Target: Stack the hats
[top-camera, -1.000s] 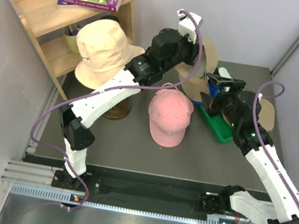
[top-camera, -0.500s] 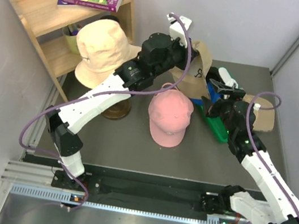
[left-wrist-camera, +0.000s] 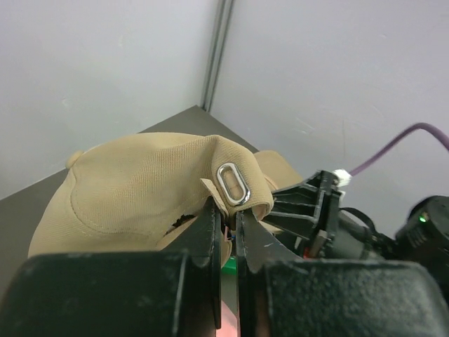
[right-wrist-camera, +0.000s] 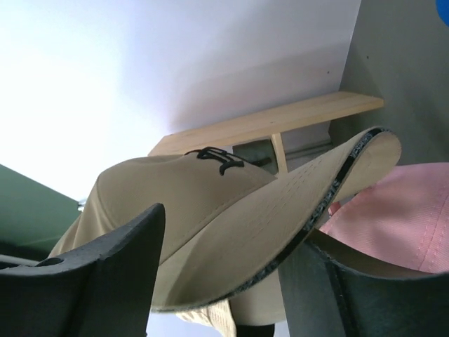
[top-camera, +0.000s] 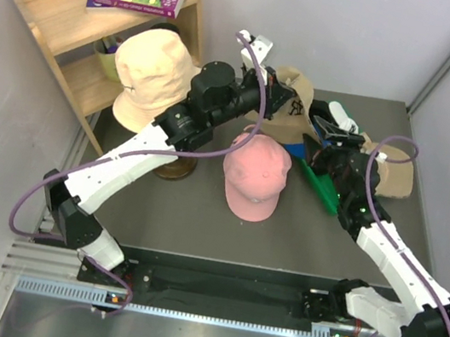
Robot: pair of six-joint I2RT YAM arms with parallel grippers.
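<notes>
1. The pink cap [top-camera: 254,173] lies crown-up on the table [top-camera: 190,219], nearest the arm bases, and looks like the base of the stack. It sits loose, so a low or sideways approach could shove it along the table instead of covering it.
2. Just beyond it, the right end effector [right-wrist-camera: 221,235] has its fingers spread apart, with the peak of the khaki cap [top-camera: 292,102] running across the gap. If they close at a bad moment, the two arms could pull the fabric against each other and twist the cap. This arm is also close over the green tray [top-camera: 330,196], so a dip could knock it.
3. The khaki cap hangs in the air above and behind the pink one, logo side up. The left end effector [left-wrist-camera: 226,225] is clamped together on the thin back strap, right by the metal eyelet [left-wrist-camera: 233,184]. That is a small pinch on soft cloth. The cap droops from it, and I judge a quick swing could let the strap slip out, or land the cap folded or tilted instead of nested.
4. The two wrists are very close around the cap, so contact between them or a snagged purple cable [top-camera: 259,66] is a fair worry.
5. Farther left, the peach hat [top-camera: 149,69] sits on its wooden stand [top-camera: 175,165]. The left arm's forearm passes right beside it, and a wide sweep might topple both.
</notes>
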